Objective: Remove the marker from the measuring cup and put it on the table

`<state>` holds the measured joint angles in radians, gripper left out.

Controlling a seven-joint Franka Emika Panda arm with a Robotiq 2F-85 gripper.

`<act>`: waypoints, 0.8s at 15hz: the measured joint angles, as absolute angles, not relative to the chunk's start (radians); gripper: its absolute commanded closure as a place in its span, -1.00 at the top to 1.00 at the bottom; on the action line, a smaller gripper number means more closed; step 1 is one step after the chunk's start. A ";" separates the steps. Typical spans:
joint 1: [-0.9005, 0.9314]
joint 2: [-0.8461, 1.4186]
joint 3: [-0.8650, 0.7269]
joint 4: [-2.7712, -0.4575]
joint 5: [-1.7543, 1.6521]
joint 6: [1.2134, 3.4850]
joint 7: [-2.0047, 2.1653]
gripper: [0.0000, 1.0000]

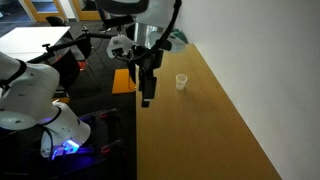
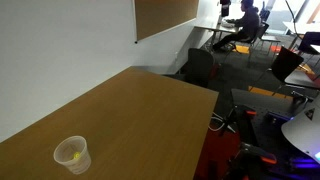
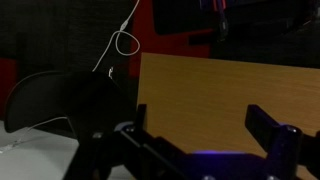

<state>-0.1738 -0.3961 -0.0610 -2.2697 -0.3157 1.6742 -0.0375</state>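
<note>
The measuring cup (image 1: 181, 82) is a small translucent whitish cup standing upright on the brown wooden table (image 1: 200, 130). It also shows in an exterior view (image 2: 72, 155), with the yellow marker (image 2: 72, 158) inside it. My gripper (image 1: 147, 99) hangs above the table's edge, to the side of the cup and apart from it. In the wrist view the gripper (image 3: 200, 125) is open, with only bare table (image 3: 210, 85) between its fingers. The cup is out of the wrist view.
A small orange-brown carpet patch (image 1: 123, 80) is beside the table near the gripper. The white robot base (image 1: 30, 100) stands off the table's side. A white wall (image 2: 60, 50) runs along the far edge of the table. Chairs and desks (image 2: 240, 30) fill the room beyond.
</note>
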 measured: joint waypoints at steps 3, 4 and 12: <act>-0.174 -0.396 -0.061 -2.270 -0.316 1.674 -0.038 1.00; -0.174 -0.396 -0.061 -2.270 -0.316 1.674 -0.038 1.00; -0.126 -0.382 -0.067 -2.262 -0.308 1.706 -0.102 1.00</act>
<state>-0.1265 -0.3816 -0.0666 -2.2617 -0.3080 1.7060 -0.1023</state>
